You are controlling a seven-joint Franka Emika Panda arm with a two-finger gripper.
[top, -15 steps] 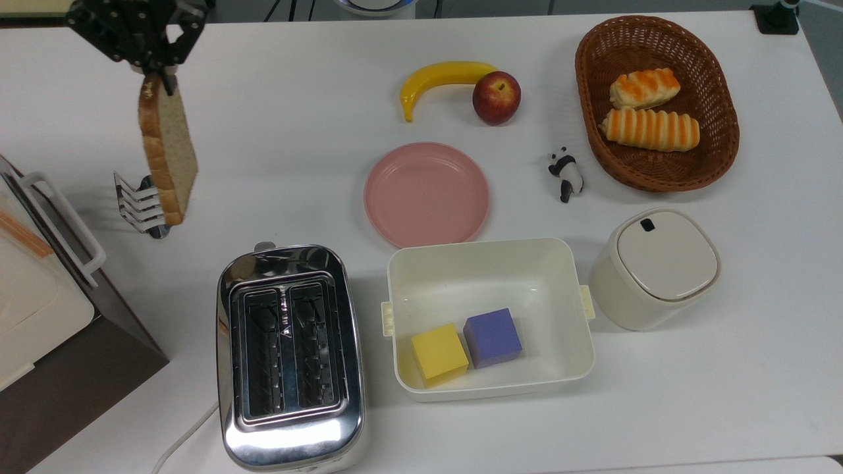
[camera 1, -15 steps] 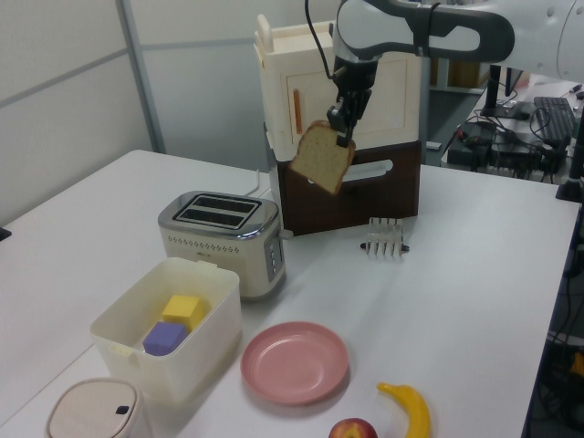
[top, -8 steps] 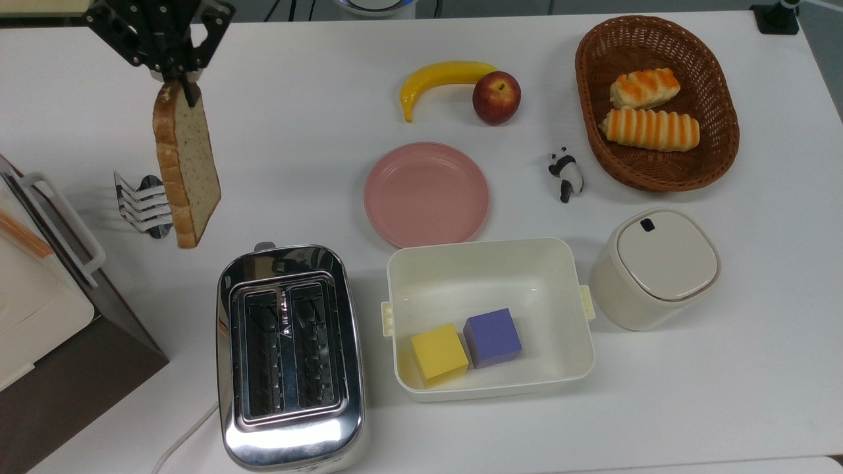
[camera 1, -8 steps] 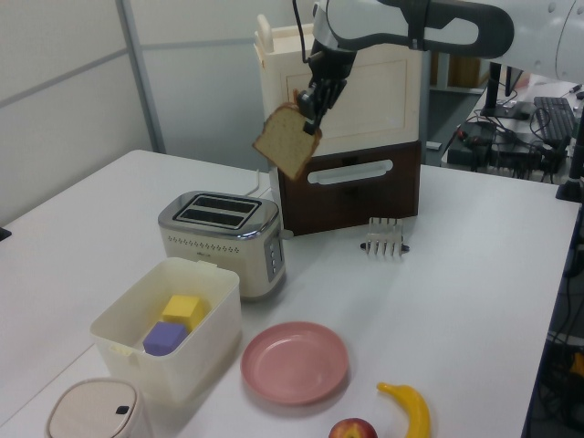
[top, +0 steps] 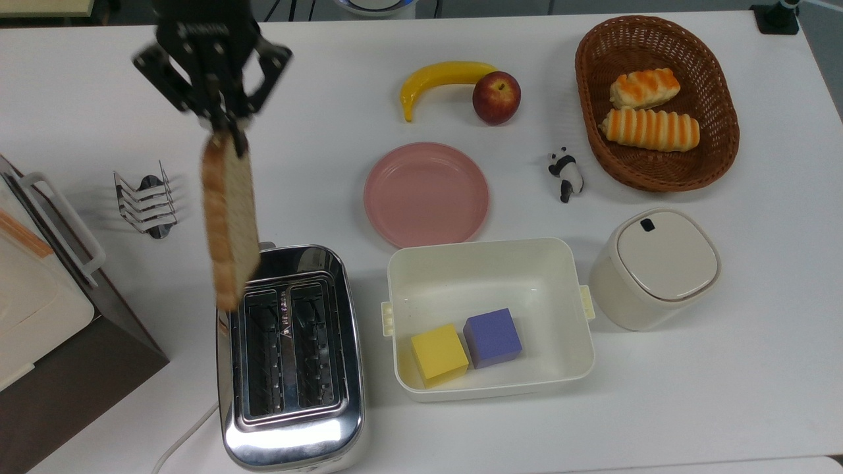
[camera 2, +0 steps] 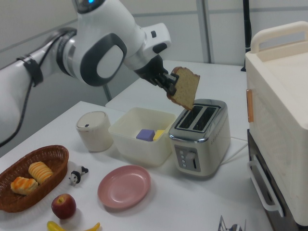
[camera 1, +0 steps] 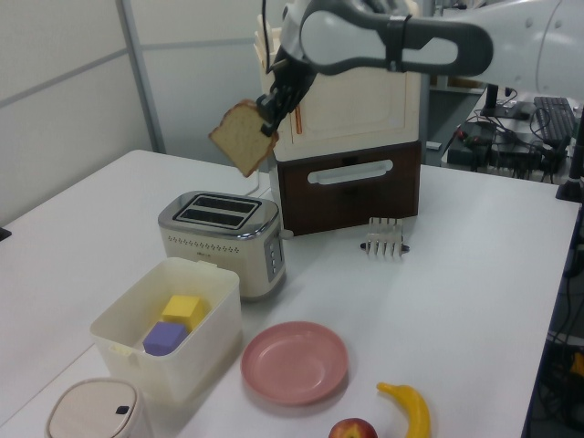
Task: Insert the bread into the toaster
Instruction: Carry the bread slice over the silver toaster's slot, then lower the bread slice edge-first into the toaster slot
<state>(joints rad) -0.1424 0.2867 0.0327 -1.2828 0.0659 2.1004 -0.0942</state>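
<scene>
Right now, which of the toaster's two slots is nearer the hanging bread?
The slot on the top view's left; the bread held by the gripper hangs over that side of the toaster.

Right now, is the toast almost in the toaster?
Almost. Done: the gripper has the bread slice picked up, clear of the wire toast rack. In hand: the slice hangs in the air near the chrome toaster. Left: line it up, lower it into an empty slot and let go.

Pink plate (top: 426,194), wicker basket (top: 591,118), banana (top: 441,79)
</scene>
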